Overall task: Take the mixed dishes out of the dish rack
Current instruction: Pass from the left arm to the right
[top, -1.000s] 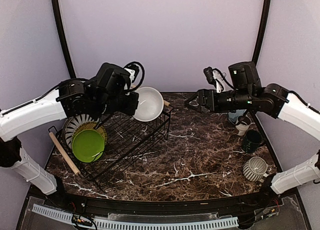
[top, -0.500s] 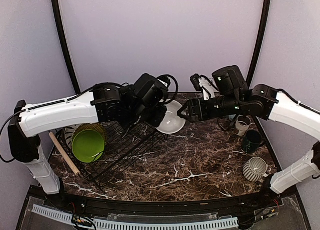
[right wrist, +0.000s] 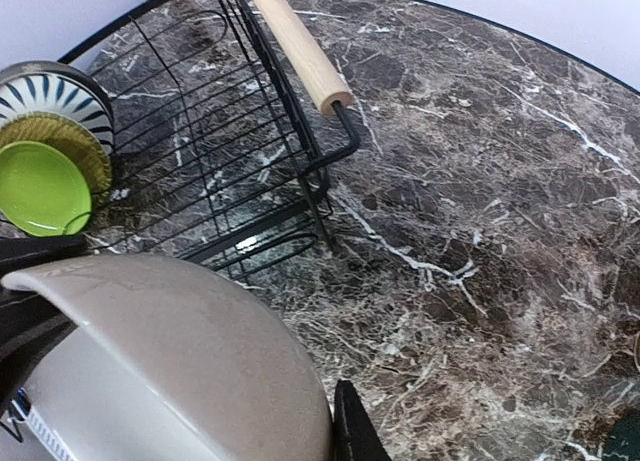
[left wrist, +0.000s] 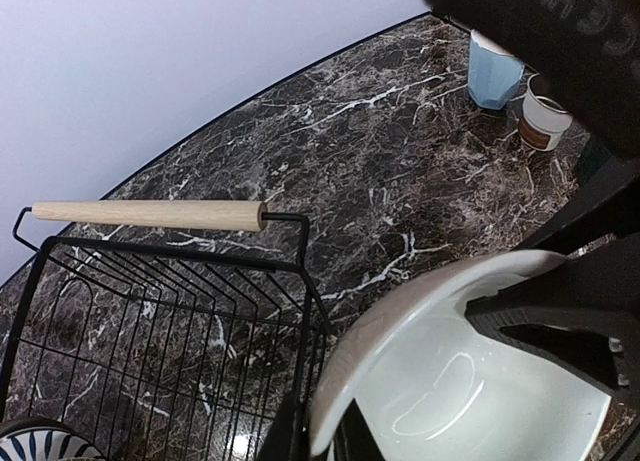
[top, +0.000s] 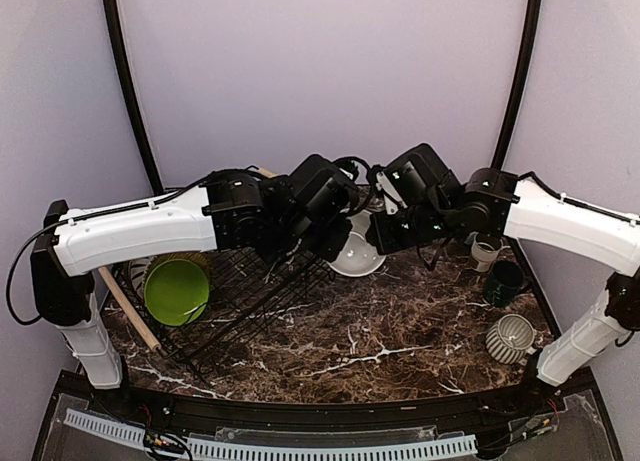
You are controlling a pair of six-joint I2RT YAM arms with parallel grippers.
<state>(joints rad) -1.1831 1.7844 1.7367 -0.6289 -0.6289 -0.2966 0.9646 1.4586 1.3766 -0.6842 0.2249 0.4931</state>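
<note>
Your cream bowl [top: 360, 256] is tipped on edge between the two arms. Its rim is pinched by the left jaws on one side and the right jaws on the other, and it is glossy white inside and dull beige outside. The dish rack [top: 250, 296], black wire with pale wooden rod handles, stands on the desk just left of both jaws. At its far-left end, well away from the jaws, three plates stand on edge in a row: the lime green plate [top: 176, 289], the olive-yellow plate [right wrist: 66, 133] and the black-and-white radial-striped plate [right wrist: 45, 86]. Right of the jaws, four cups stand upright on the desk: the light blue cup [left wrist: 495, 69], the small white cup [top: 486, 252], the dark teal mug [top: 503, 281] and the striped mug [top: 511, 337].
</note>
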